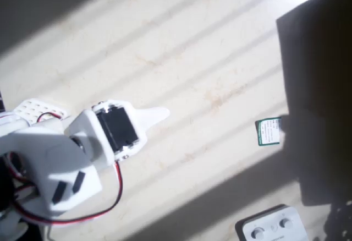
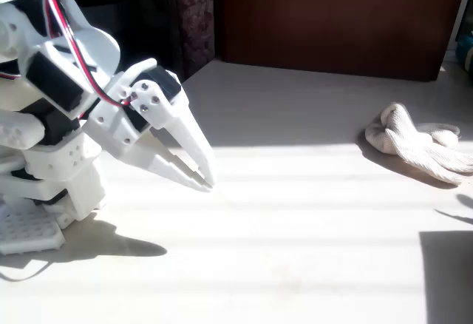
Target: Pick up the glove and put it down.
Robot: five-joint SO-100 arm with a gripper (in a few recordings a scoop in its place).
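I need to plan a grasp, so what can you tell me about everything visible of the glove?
In the fixed view the glove is a cream, off-white piece of soft, knitted fabric with thick fingers. It lies crumpled in a loose heap on the pale table, at the right side of the picture, partly sunlit and casting a shadow to its left. Nothing touches it but the table; the gripper is far off at the left.

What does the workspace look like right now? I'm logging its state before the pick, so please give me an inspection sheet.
Surface: pale table, striped with sunlight and shadow.
Job's things: glove lies crumpled at the right of the fixed view, apart from the arm.
Clutter: green-and-white card; white box with two knobs.
Grippers: gripper nearly shut, empty, tips well above the table.
Cables: red wire looped along the arm.
Surroundings: dark wooden panel behind.
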